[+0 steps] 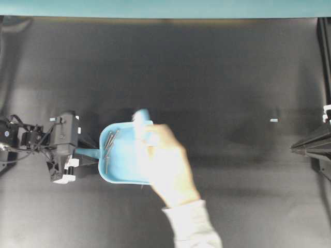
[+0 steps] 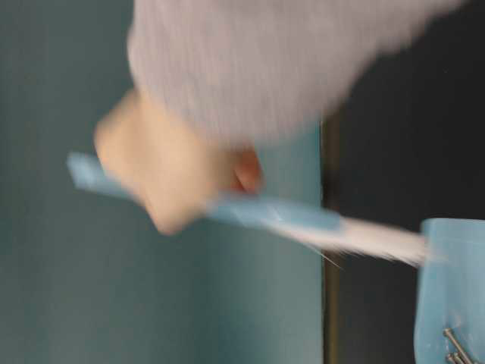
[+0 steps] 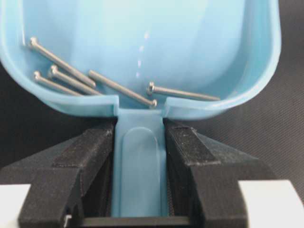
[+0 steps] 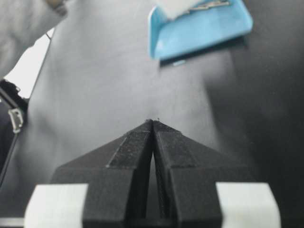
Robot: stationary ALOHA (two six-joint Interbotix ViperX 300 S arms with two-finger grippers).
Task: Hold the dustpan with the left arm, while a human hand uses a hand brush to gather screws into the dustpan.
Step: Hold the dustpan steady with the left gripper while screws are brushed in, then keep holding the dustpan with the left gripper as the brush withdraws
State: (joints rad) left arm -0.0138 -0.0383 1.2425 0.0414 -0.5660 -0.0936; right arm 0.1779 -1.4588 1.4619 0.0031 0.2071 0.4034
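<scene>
Five screws (image 3: 118, 88) in dustpan (image 3: 142, 38), handle clamped between left gripper (image 3: 140, 142) fingers

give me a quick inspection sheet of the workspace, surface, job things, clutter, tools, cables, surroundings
surface: black tabletop, matte, wrinkled in places
job's things: light blue dustpan holds five screws at its back wall; human hand with grey cuff holds the hand brush, bristles at the pan's rim
clutter: one small white scrap on the cloth at right
tools: left tool shut on the dustpan's handle; right tool shut, empty, parked away from the pan
cables: thin black cables on the left arm
surroundings: teal wall along the table's far edge
</scene>
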